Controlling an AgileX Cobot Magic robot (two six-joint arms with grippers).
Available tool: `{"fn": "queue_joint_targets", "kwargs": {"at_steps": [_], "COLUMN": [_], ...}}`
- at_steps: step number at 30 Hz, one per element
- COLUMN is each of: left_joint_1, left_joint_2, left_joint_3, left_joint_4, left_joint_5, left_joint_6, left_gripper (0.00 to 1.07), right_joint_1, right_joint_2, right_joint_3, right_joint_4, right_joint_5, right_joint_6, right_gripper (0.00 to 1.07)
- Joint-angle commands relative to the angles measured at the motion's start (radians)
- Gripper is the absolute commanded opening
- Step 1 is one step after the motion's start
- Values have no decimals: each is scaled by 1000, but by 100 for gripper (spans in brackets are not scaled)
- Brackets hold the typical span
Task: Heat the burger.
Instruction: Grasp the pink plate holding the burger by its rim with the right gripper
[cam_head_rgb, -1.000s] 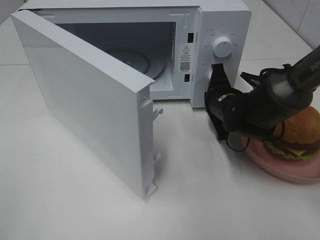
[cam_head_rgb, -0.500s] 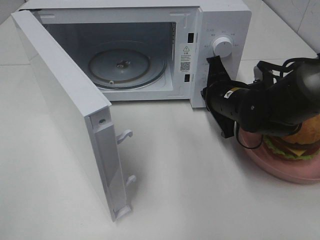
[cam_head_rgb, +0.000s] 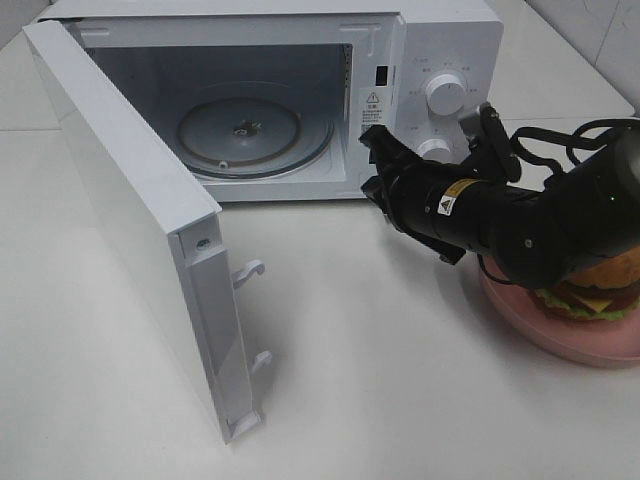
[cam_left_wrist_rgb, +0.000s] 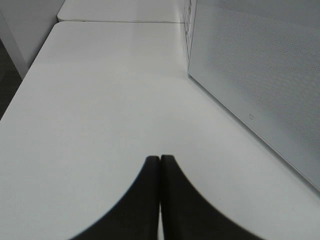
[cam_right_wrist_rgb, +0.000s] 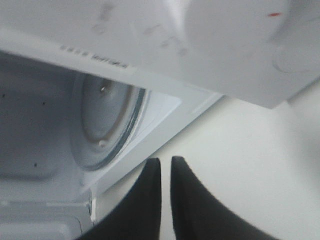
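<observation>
Exterior high: warning-triangle label (cam_head_rgb: 372, 112) on microwave (cam_head_rgb: 455, 35), print unreadable; burger (cam_head_rgb: 598, 296) on plate (cam_head_rgb: 565, 340).

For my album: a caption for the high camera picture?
Microwave open, right gripper near its doorway, burger on the pink plate.

A plain white bench (cam_head_rgb: 400, 400) with a smooth, matte top carries two things, and a thin seam runs across it on either side of the oven. A white microwave (cam_head_rgb: 450, 40) stands toward the back of the bench, its door (cam_head_rgb: 120, 190) swung wide open and reaching out over the left part of the surface toward the front. A pink plate (cam_head_rgb: 570, 340) lies flat on the bench at the right edge of the high view, in front of and to the right of the microwave's control panel, near it but not touching.
</observation>
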Motion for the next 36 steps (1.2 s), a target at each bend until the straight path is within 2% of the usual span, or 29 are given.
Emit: {"fn": "queue_joint_targets", "kwargs": {"at_steps": [1, 5, 7, 10, 12, 15, 19, 25, 36], "left_joint_1": [3, 3, 3, 3, 3, 3, 3, 3, 3], "left_joint_2": [-20, -20, -20, -20, -20, -20, -20, -20, -20], "left_joint_3": [2, 2, 2, 2, 2, 2, 2, 2, 2], "left_joint_4": [-7, -7, -7, -7, -7, -7, -7, -7, -7], "left_joint_5": [-14, -14, -14, -14, -14, -14, -14, -14, -14], "left_joint_6": [0, 0, 0, 0, 0, 0, 0, 0, 0], "left_gripper": [0, 0, 0, 0, 0, 0, 0, 0, 0], "right_joint_1": [0, 0, 0, 0, 0, 0, 0, 0, 0], "right_joint_2": [-12, -12, -12, -12, -12, -16, -25, -69, -202], "right_joint_3": [-3, -3, -3, -3, -3, -3, -4, -4, -4], "right_joint_4": [-112, -208, -337, -371, -492, -545, -565, -566, -596], "right_joint_5": [-37, -41, -41, -40, -40, -34, 1, 181, 516], "right_joint_6": [-98, -198, -326, -347, -451, -527, -604, -807, -783], "right_gripper": [8, 9, 10, 10, 11, 12, 13, 14, 14]}}
